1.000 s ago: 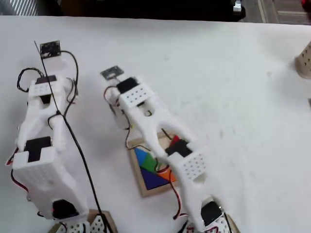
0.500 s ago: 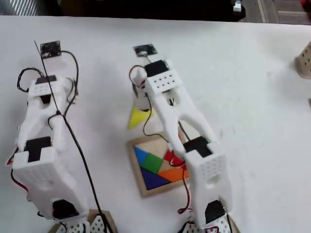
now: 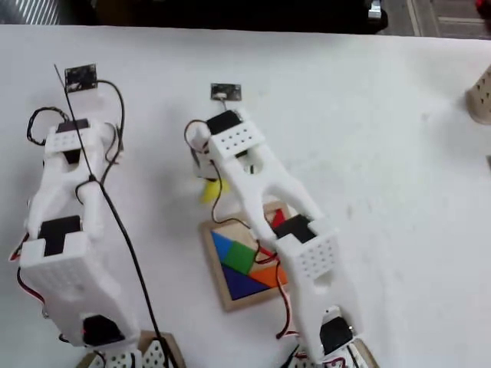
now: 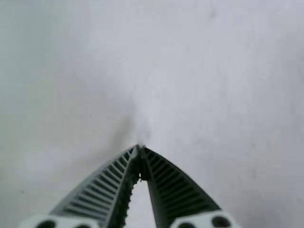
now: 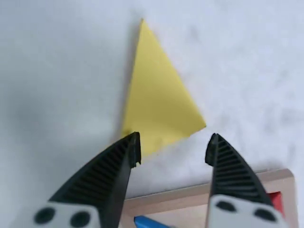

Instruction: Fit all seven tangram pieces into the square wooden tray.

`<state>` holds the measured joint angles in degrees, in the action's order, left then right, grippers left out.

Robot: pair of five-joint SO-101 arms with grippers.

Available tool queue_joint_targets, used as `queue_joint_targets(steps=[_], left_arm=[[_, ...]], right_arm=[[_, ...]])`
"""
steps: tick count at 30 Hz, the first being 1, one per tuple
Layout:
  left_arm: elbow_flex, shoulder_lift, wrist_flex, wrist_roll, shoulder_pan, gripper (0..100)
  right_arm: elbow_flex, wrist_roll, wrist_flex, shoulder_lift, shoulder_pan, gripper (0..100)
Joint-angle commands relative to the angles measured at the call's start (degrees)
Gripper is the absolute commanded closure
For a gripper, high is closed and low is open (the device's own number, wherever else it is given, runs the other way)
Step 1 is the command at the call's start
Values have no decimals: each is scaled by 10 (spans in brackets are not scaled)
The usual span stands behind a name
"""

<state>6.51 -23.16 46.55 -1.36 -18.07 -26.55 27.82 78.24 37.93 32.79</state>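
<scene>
White table [image 3: 368,115] runs out in every direction, and the work sits toward its near edge, where both arms are mounted. The square wooden tray [image 3: 217,268] lies there, partly under my right arm. Inside it I can make out a light blue triangle [image 3: 223,246], a green piece [image 3: 240,257], an orange piece [image 3: 268,274], a dark blue triangle [image 3: 244,285] and a sliver of a red piece [image 3: 278,218]. The arm covers the rest of the tray, so I cannot count what else is seated or see how large the remaining gap is.

One piece is plainly outstanding: the flat yellow triangle [image 5: 159,99] lies on the bare table just beyond the tray's far edge, close to it but outside the rim. My right gripper [image 5: 174,145] hangs right over that triangle's nearer end with its fingers spread wide, one fingertip above the yellow corner and the other off to the side, gripping nothing.

My left gripper [image 4: 140,151] sits over plain table toward the left edge, tips pressed together and empty, well apart from the tray.

By my reckoning the job is mostly done: the yellow triangle has yet to be picked up, turned to suit the opening and set in.
</scene>
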Motion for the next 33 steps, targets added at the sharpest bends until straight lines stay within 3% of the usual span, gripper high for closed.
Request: queue_joint_targets(steps=[1, 17, 23, 33], left_arm=[[-31, 3, -8, 7, 5, 973], [-28, 3, -8, 7, 4, 973], [-28, 3, -8, 7, 4, 973], [-28, 3, -6, 7, 4, 974]], right_arm=[[-7, 5, -14, -6, 4, 769], [-24, -30, -4, 51, 8, 768], [-26, -30, -4, 51, 7, 637], [-26, -24, -17, 54, -21, 686]])
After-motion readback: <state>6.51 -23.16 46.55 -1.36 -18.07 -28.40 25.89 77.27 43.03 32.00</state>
